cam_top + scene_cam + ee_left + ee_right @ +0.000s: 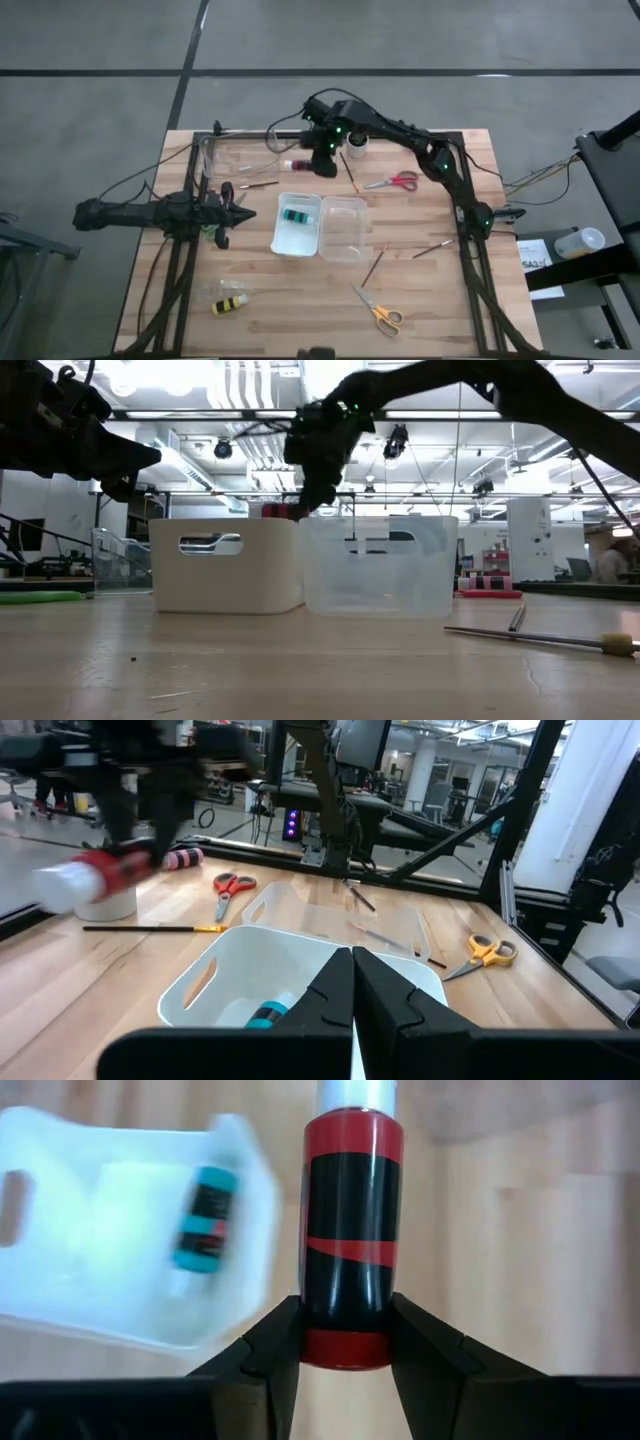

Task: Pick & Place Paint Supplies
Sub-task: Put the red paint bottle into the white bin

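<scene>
right gripper (pixel 345 1342) jaws pinch red bottle (pixel 346 1230) by its end | I fear it slips; falls outside white bin (pixel 297 223) | left gripper (pixel 352 982) jaws shut, empty

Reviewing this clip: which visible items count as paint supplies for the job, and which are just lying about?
Job:
red paint bottle, held by the right gripper
teal paint bottle in the white bin
yellow-and-black bottle

Lying about:
red scissors
yellow scissors
white cup
cables

Red/blk bottle (pixel 352 1230), teal bottle (pixel 296 215), white bin (pixel 283 232).
</scene>
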